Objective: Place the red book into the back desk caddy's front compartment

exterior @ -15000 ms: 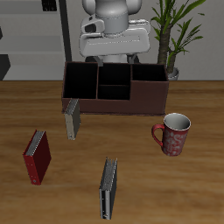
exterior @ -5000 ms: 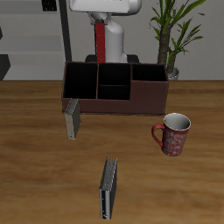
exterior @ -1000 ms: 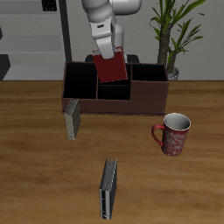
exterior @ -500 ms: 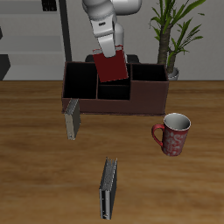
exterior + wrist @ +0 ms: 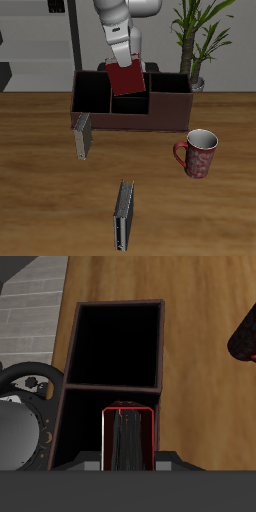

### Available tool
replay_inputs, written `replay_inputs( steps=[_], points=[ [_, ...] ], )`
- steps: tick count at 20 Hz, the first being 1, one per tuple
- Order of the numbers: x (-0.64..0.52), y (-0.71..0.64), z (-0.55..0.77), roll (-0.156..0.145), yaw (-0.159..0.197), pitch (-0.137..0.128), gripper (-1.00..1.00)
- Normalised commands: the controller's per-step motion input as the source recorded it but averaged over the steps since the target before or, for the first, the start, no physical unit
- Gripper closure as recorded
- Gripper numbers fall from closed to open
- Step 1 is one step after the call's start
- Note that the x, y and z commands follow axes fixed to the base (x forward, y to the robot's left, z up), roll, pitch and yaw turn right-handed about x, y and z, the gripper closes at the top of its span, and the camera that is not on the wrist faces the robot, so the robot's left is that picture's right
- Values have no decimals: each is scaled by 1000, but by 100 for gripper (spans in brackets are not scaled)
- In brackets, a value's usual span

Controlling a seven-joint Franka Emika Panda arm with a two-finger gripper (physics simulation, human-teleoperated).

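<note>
My gripper [image 5: 124,63] is shut on the red book [image 5: 125,79] and holds it by its upper edge, slightly tilted, just above the middle column of the back desk caddy [image 5: 168,108]. The book's lower edge hangs over the rear middle cell; the front compartment [image 5: 130,104] lies just nearer the table's front edge and holds nothing. In the wrist view the book [image 5: 128,439] stands between my fingers, with the caddy's dark cells [image 5: 116,344] beneath it.
A red patterned mug [image 5: 199,153] stands in front of the caddy's end. One slim grey book [image 5: 83,136] leans by the caddy's front corner, another [image 5: 123,215] stands near the table's front edge. A potted plant [image 5: 199,40] is behind the caddy.
The book and gripper have shifted only slightly above the caddy's middle column over the last second; the book stays gripped. Earlier it stood on the table near the front.
</note>
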Motion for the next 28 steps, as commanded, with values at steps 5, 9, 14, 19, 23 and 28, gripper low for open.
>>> replay_inputs(
  steps=[5, 9, 14, 19, 23, 28],
  points=[
    [16, -54, -58, 2, 2, -2, 100],
    [18, -41, -122, 7, -2, 7, 100],
    [26, -23, -134, 4, -13, 13, 100],
    [39, 30, -125, 8, -19, 17, 100],
    [29, 75, -109, 21, -4, 21, 100],
    [-6, 7, -92, 5, -12, 12, 100]
  ],
)
